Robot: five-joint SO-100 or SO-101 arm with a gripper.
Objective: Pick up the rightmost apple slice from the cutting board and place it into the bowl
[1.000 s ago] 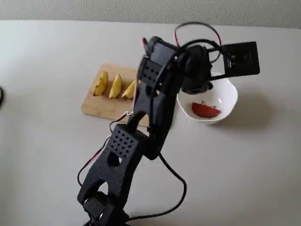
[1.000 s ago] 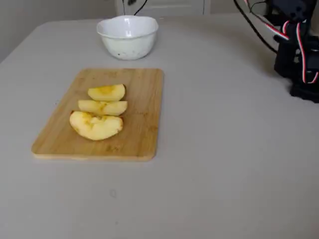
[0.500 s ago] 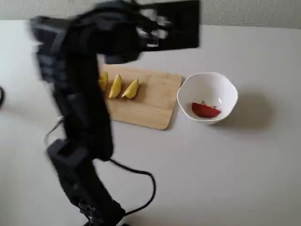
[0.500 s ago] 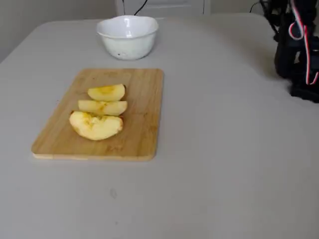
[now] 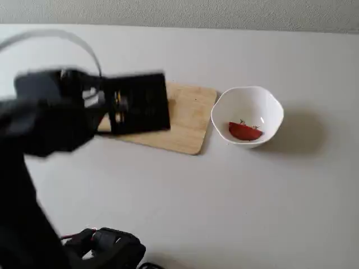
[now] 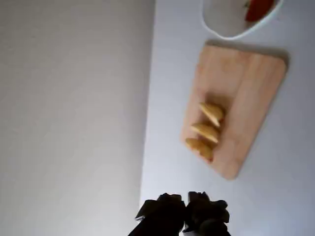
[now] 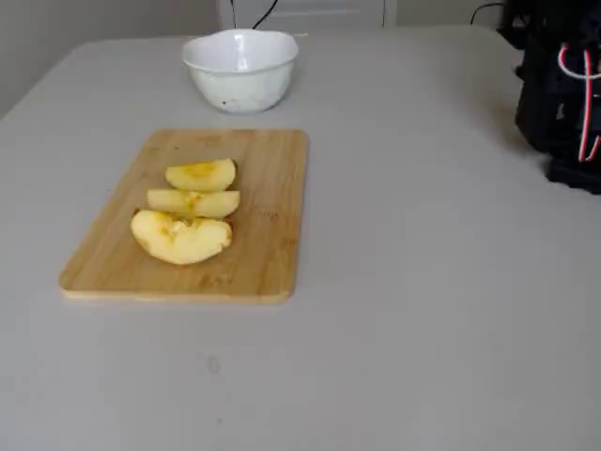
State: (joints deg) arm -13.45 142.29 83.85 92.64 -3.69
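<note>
- I see the apple slice lying red-skin-up in the bowl, near the table's far edge.
- My gripper looks closed, holding nothing.
- Three yellow wedges sit on the cutting board.

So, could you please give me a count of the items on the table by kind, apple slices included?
Yellow apple wedges on the cutting board: 3
Red-skinned apple slice in the bowl: 1
Cutting boards: 1
Bowls: 1
Total: 6
</note>
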